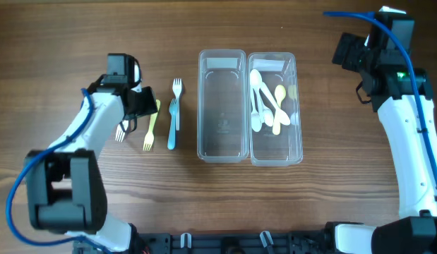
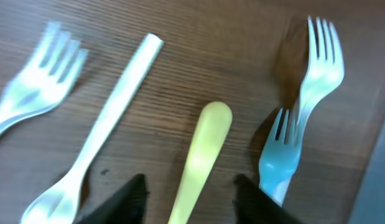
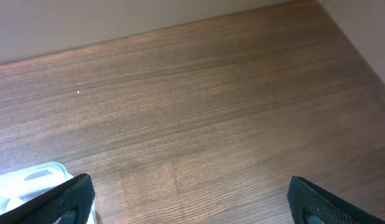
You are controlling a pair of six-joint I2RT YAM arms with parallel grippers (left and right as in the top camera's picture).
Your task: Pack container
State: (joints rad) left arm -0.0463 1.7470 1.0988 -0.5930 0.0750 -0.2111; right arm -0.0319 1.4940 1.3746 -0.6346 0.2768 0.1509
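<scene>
Two clear containers stand side by side mid-table: the left one (image 1: 201,106) is empty, and the right one (image 1: 298,106) holds several pale spoons (image 1: 264,106). Forks lie to their left: a yellow fork (image 1: 150,130), a blue fork (image 1: 173,125) and a white fork (image 1: 177,87). My left gripper (image 1: 144,106) is low over the yellow fork. In the left wrist view its gripper (image 2: 191,182) straddles the yellow handle (image 2: 204,143), with a gap on each side. My right gripper (image 1: 349,51) hovers open at the back right, holding nothing.
Another white fork (image 2: 37,93) and a long white handle (image 2: 111,118) lie left of the yellow fork, with one white fork (image 1: 120,132) partly under my left arm. The right wrist view shows bare wood and a container corner (image 3: 30,177).
</scene>
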